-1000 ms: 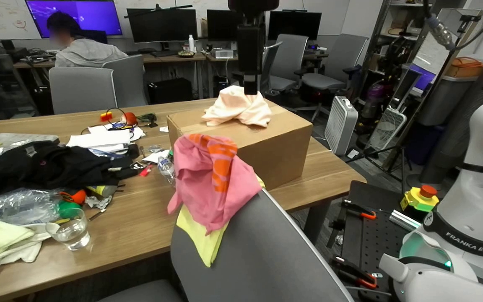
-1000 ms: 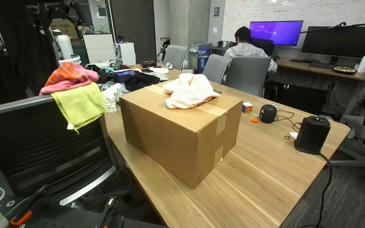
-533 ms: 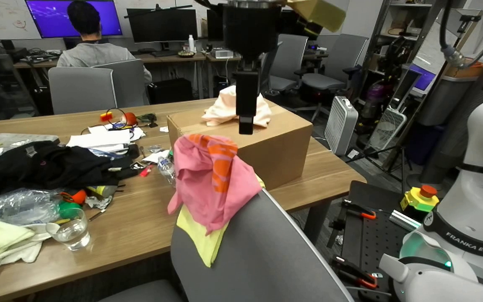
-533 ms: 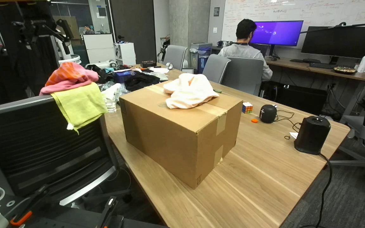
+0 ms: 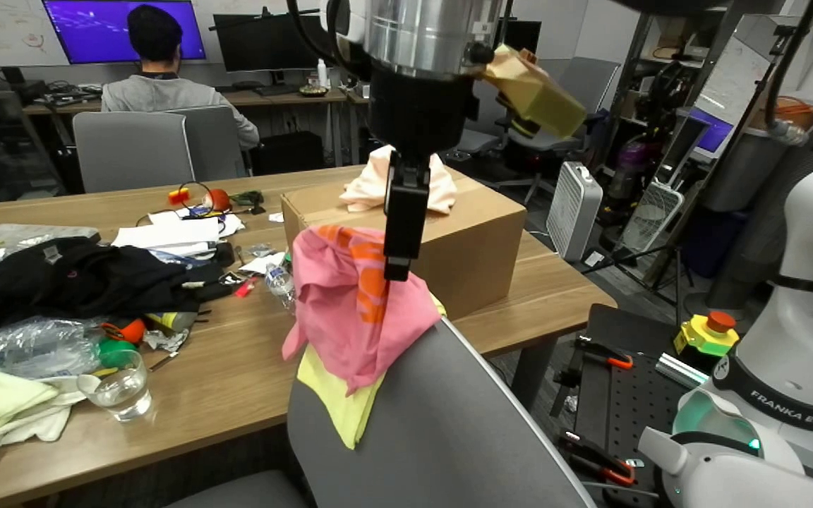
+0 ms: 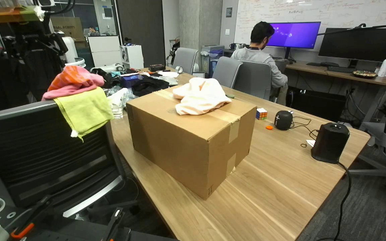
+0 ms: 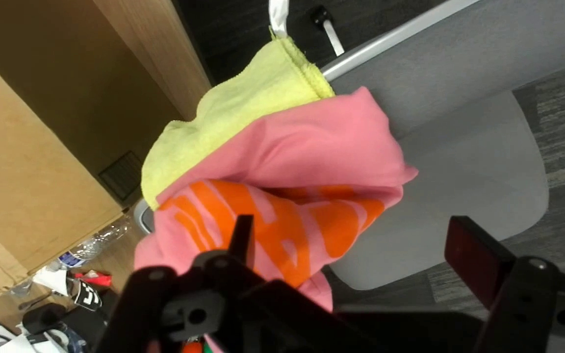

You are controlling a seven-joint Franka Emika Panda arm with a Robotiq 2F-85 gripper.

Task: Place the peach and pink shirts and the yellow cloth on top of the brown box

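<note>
Shirt of bright pink fabric with an orange printed patch (image 7: 292, 171), crumpled, fills the middle of my wrist view; it lies heaped over the top of a grey chair with a curved backrest (image 5: 435, 416); beneath it, partly covered, the soft lime-yellow cloth with a white tab (image 7: 243, 103) hangs over the same chair edge, at upper centre of my wrist view and toward the left of an exterior view; my black two-finger gripper (image 7: 353, 240) points down above the chair with its jaws wide apart; the pink fabric spreads behind one finger (image 7: 241, 240), at lower left of centre in the wrist view, and whether that finger touches it I cannot tell. The large pale peach shirt of soft cloth (image 6: 199, 97) sits rumpled on top of the big tan-brown cardboard box (image 6: 169, 144) in both exterior views; the box rests on a long wood-grain table (image 6: 280, 187); farther out, toward the left of an exterior view, lie a heap of black clothing (image 5: 89, 282) and, by the left edge, greenish-white fabric (image 5: 4, 402) near a clear drinking glass (image 5: 124, 395); at upper left a person in a grey top (image 5: 159, 88) sits by a purple-lit screen (image 5: 89, 32).
</note>
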